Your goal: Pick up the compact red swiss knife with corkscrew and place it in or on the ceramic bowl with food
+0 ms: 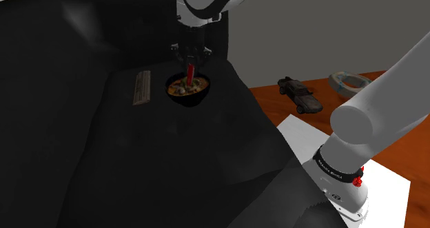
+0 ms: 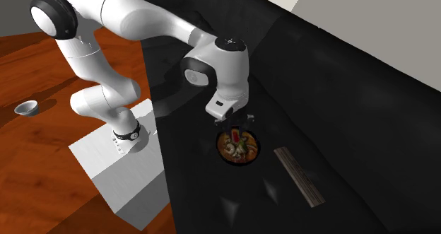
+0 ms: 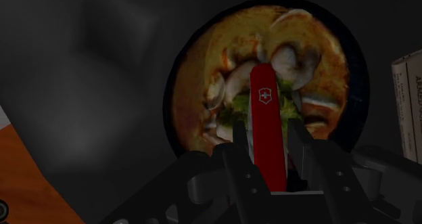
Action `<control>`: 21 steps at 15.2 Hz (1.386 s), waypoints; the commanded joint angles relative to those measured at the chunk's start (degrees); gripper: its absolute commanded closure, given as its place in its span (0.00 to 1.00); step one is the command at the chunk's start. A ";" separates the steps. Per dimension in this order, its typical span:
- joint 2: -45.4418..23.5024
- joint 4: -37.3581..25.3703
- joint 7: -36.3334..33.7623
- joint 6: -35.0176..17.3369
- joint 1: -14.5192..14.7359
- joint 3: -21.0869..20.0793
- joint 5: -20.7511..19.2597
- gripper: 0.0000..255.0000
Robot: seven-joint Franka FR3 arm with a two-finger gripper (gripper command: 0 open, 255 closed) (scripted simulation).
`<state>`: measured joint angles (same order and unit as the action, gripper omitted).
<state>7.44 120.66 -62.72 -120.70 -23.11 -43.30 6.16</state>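
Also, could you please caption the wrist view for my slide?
Black gripper clasps the red Swiss knife above the dark bowl of food.

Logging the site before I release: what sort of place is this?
Probably a living room: the bowl of food sits on what looks like a black sofa, over a reddish wood floor, with a plain grey wall behind.

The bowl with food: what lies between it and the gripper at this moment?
The red knife, clasped in the gripper, points down toward the dark bowl; nothing else lies between them. The wrist view shows this plainly.
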 commanded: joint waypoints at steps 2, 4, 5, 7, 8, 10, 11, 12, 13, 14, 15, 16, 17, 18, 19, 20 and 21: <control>-1.03 1.56 -0.55 -2.38 0.00 -0.40 -0.68 1.00; -1.20 1.83 -0.64 -2.79 0.00 -0.46 -0.80 1.00; -1.21 1.83 -0.64 -2.79 0.00 -0.45 -0.80 1.00; -1.21 1.82 -0.64 -2.79 0.01 -0.45 -0.81 1.00; -1.21 1.82 -0.64 -2.79 0.01 -0.45 -0.81 1.00; -1.21 1.82 -0.64 -2.79 0.01 -0.45 -0.81 1.00; -1.19 1.88 -0.62 -2.83 0.01 -0.44 -0.79 0.00; -1.18 1.90 -0.62 -2.84 0.01 -0.44 -0.78 0.00; -1.20 1.89 -0.64 -2.85 0.02 -0.45 -0.80 0.00; -1.19 1.90 -0.62 -2.85 0.01 -0.44 -0.79 0.00; -1.18 1.90 -0.62 -2.85 0.01 -0.44 -0.78 0.00; -1.21 1.82 -0.64 -2.79 0.01 -0.45 -0.81 0.00; -0.09 0.76 -0.05 -0.86 0.03 -0.09 -0.02 0.00; 0.92 -0.37 0.46 1.07 0.03 0.26 0.66 0.00; 1.81 -1.59 0.89 3.01 0.04 0.63 1.22 0.00; 2.45 -2.59 1.18 4.53 0.06 0.94 1.58 0.00; 2.44 -2.59 1.18 4.53 0.08 0.95 1.58 0.00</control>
<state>9.76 118.80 -61.60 -117.09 -23.01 -42.45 7.68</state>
